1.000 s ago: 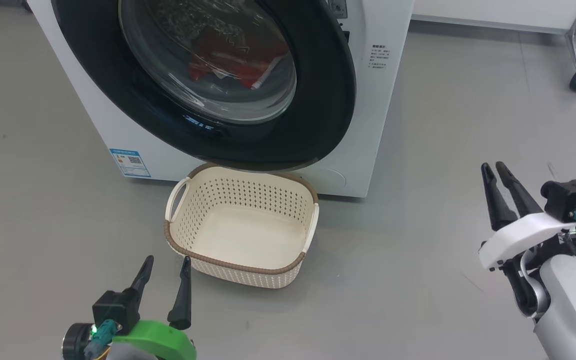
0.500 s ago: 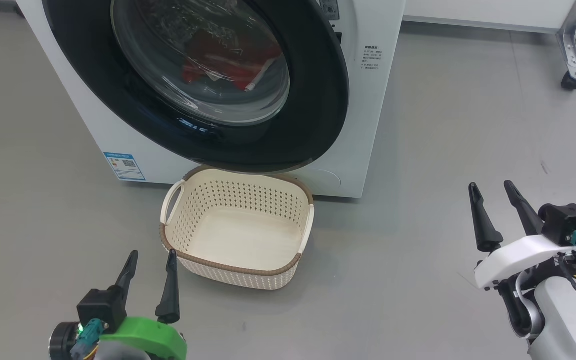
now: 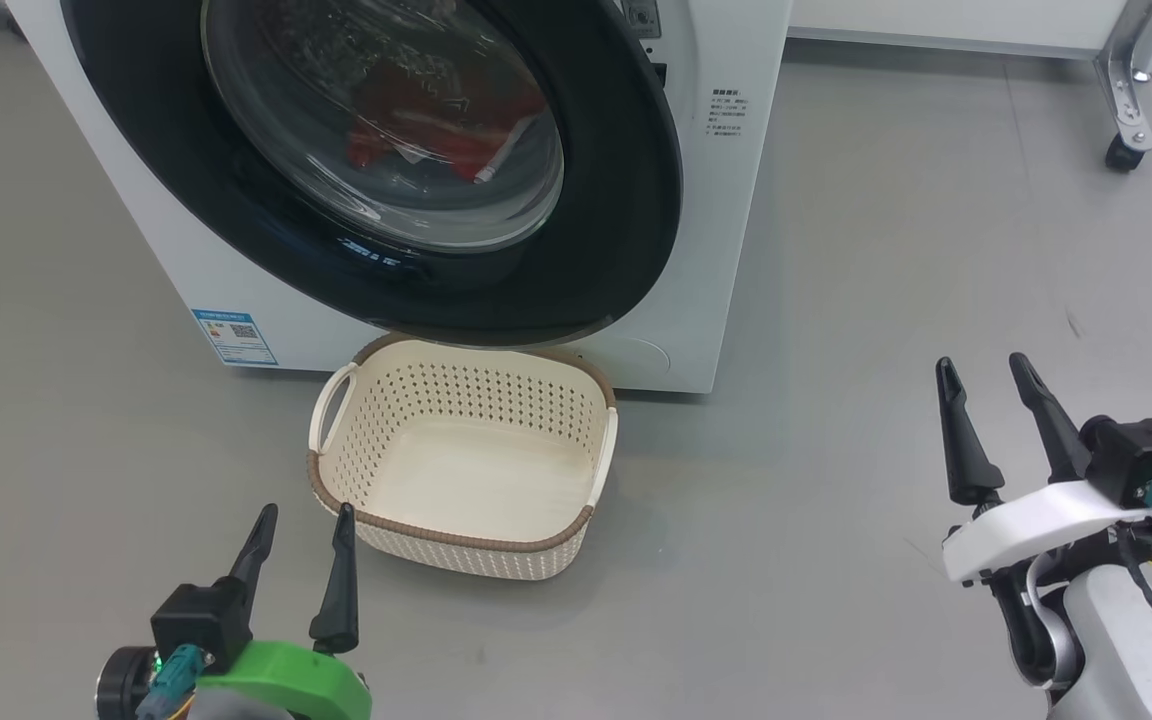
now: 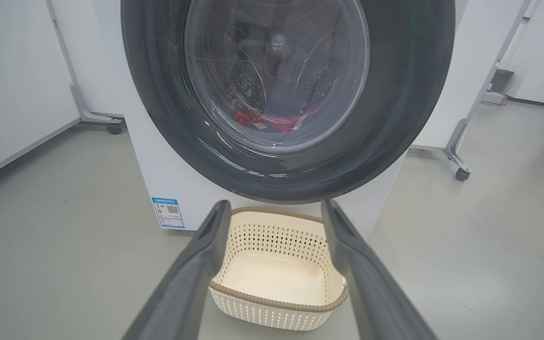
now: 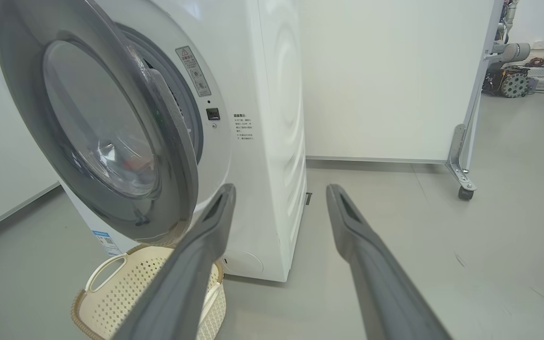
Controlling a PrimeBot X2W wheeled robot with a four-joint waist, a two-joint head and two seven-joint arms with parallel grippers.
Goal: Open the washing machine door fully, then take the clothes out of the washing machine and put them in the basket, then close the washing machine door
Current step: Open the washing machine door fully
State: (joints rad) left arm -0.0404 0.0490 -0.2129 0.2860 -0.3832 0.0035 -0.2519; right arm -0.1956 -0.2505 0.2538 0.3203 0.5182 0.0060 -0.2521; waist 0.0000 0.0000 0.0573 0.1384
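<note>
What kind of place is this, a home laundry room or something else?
Likely a lab or test space, not a home: the washing machine stands on a plain grey floor among white partition panels on castors, and what looks like robot hardware sits beyond.

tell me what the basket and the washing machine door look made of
The basket: probably moulded plastic, matte cream, judging by its regular punched holes; the brown rim looks woven but may be moulded too. The washing machine door: glossy black ring, likely plastic, showing sharp reflections; its window is clear, glass or glass-like, bulging.
</note>
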